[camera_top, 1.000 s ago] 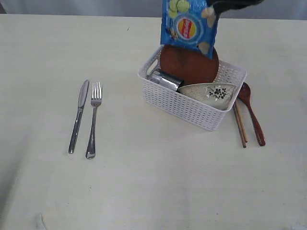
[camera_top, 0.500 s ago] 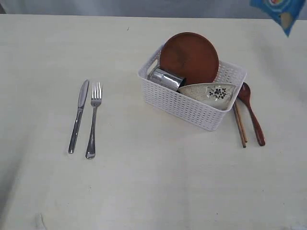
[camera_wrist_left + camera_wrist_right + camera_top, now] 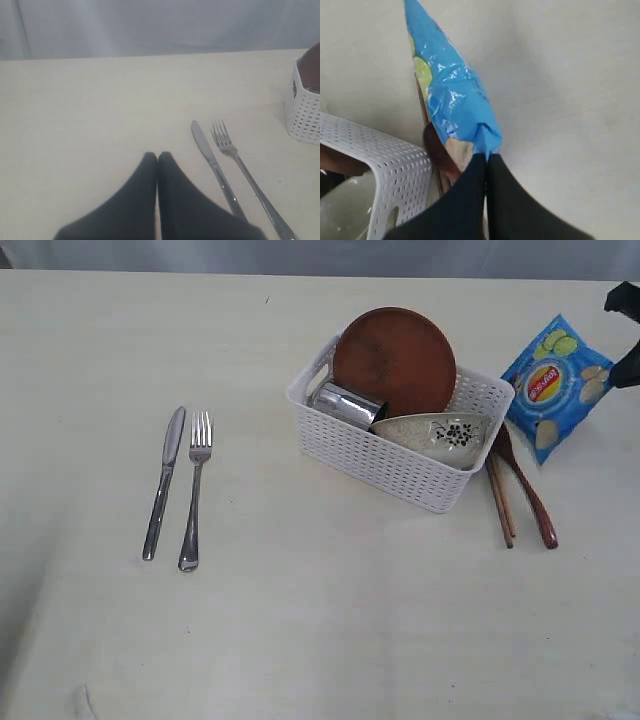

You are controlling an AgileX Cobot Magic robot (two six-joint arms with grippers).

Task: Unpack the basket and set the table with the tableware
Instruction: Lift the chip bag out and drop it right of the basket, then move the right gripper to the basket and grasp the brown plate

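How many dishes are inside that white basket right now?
3. A brown plate stands on edge at the back of the basket, a steel mug lies on its side at the left, a pale bowl tilts at the front right. Smaller items may be hidden beneath.

Blue snack bag (image 3: pixel 556 385) — tilted, at the far right; grey backdrop (image 3: pixel 150 25) behind.
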